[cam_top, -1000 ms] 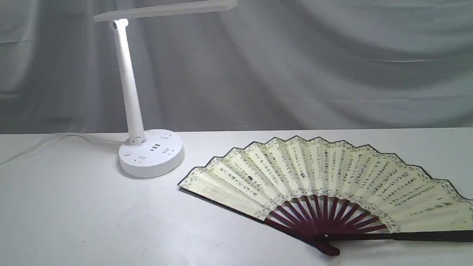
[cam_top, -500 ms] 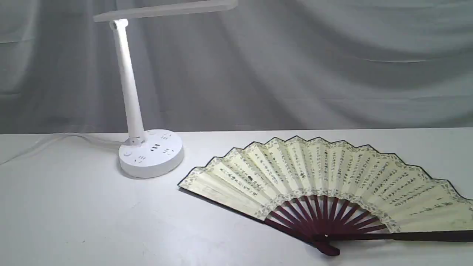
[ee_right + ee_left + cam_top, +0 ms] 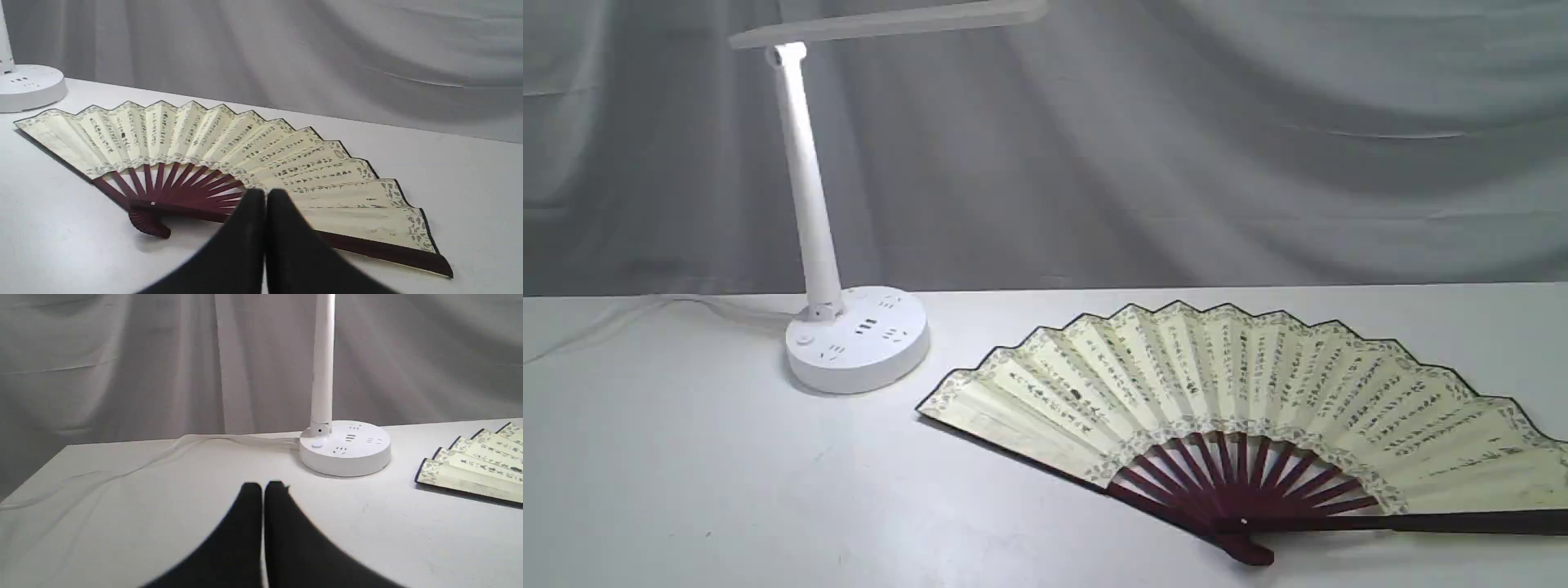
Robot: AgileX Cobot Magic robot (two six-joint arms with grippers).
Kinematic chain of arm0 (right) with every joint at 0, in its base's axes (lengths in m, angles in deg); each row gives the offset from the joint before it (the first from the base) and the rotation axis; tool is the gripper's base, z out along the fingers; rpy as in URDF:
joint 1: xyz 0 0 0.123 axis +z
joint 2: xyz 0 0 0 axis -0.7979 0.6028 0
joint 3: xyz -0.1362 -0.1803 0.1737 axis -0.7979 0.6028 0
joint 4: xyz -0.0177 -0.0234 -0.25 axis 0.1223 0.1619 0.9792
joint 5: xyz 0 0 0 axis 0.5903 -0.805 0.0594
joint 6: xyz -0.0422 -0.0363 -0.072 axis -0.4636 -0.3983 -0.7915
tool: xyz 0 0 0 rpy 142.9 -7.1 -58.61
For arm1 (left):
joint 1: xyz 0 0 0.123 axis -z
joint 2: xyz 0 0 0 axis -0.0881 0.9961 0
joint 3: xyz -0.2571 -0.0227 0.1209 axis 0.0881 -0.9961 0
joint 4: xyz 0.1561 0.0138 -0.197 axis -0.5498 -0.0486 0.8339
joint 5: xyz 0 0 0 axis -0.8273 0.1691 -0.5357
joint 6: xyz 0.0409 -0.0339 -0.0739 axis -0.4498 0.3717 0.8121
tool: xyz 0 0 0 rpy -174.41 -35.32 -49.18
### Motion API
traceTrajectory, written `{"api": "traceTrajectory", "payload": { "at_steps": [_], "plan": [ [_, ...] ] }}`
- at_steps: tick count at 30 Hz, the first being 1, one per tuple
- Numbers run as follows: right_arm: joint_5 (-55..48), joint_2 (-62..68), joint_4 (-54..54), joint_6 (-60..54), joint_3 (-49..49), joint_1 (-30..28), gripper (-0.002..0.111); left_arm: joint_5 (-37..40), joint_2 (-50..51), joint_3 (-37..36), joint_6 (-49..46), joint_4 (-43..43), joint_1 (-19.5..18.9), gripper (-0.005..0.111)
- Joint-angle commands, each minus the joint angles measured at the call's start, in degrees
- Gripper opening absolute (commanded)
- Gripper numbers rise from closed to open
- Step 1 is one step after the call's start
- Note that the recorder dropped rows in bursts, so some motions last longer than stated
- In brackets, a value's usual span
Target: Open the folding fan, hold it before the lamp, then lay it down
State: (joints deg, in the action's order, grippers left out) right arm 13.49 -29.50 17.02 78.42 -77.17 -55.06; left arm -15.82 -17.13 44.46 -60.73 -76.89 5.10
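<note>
The folding fan (image 3: 1225,384) lies spread open and flat on the white table, right of centre, its maroon ribs and pivot toward the near edge. The white lamp (image 3: 856,336) stands at the left, its bar head lit above. Neither gripper shows in the exterior view. In the left wrist view my left gripper (image 3: 264,486) is shut and empty over bare table, short of the lamp base (image 3: 345,447), with the fan's end (image 3: 470,465) off to the side. In the right wrist view my right gripper (image 3: 265,194) is shut and empty, hovering near the fan (image 3: 184,134).
A white cable (image 3: 163,451) runs from the lamp base across the table (image 3: 686,474) toward its left edge. A grey draped cloth (image 3: 1176,147) hangs behind the table.
</note>
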Motion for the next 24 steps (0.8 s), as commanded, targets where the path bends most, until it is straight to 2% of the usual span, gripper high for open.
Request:
{"api": "traceTrajectory", "payload": {
  "at_steps": [1, 6, 11, 18, 24],
  "plan": [
    [0.59, -0.25, 0.00, 0.01, 0.22, 0.62, 0.000, -0.27, -0.19, -0.28, 0.32, 0.44, -0.04, 0.000],
    [0.59, -0.25, 0.00, 0.01, 0.22, 0.62, 0.000, -0.27, -0.19, -0.28, 0.31, 0.44, 0.28, 0.000],
    [0.59, -0.25, 0.00, 0.01, 0.22, -4.20, 0.000, -0.27, -0.19, -0.28, 0.31, 0.44, 2.93, 0.000],
    [0.59, -0.25, 0.00, 0.01, 0.22, -8.39, 0.000, -0.27, -0.19, -0.28, 0.21, 0.44, 2.92, 0.000],
    [0.59, -0.25, 0.00, 0.01, 0.22, -8.68, 0.000, -0.27, -0.19, -0.28, 0.21, 0.44, 2.92, 0.000]
  ]
}}
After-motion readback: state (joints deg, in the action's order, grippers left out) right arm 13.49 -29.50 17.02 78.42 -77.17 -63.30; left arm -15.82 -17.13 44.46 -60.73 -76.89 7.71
